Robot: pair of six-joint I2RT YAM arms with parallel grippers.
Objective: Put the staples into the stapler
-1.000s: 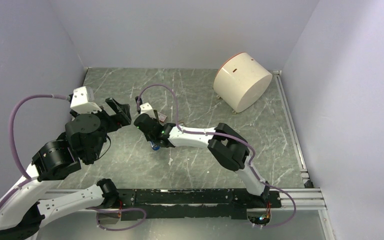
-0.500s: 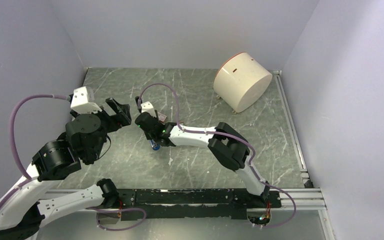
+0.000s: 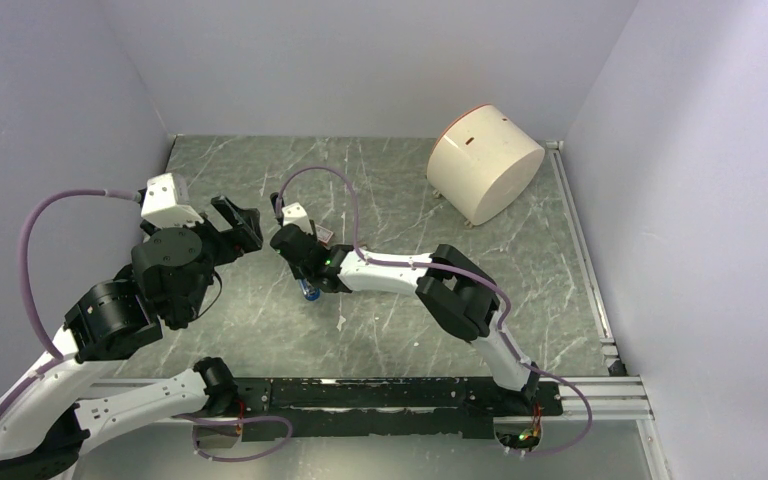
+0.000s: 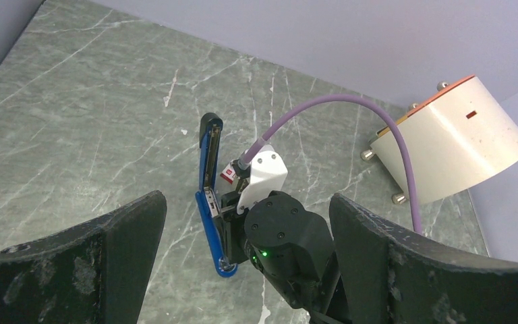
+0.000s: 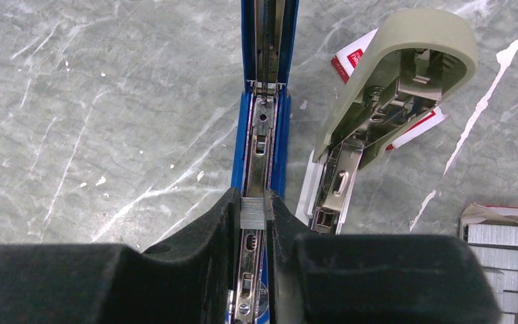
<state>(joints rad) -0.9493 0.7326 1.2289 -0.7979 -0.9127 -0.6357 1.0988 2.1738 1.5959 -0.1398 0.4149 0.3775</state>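
Note:
The blue stapler [image 5: 262, 135] lies opened flat on the table, its silver channel facing up. My right gripper [image 5: 253, 206] is shut on a small grey ribbed block of staples [image 5: 253, 213] and holds it right over the channel. The pinkish-red and white staple box [image 5: 351, 57] lies partly under a beige-olive stapler [image 5: 394, 67]. In the top view the right gripper [image 3: 306, 274] is over the stapler [image 3: 309, 291]. My left gripper [image 3: 243, 225] is open and empty, held above the table to the left. Its view shows the stapler [image 4: 208, 196] between its wide-apart fingers [image 4: 108, 250].
A tray with rows of grey staples [image 5: 499, 260] lies at the right of the right wrist view. A large cream cylinder [image 3: 485, 160] lies on its side at the back right. Grey walls close in the marbled table [image 3: 390, 330] on three sides.
The right gripper has shifted very slightly over the stapler. The left arm has not moved.

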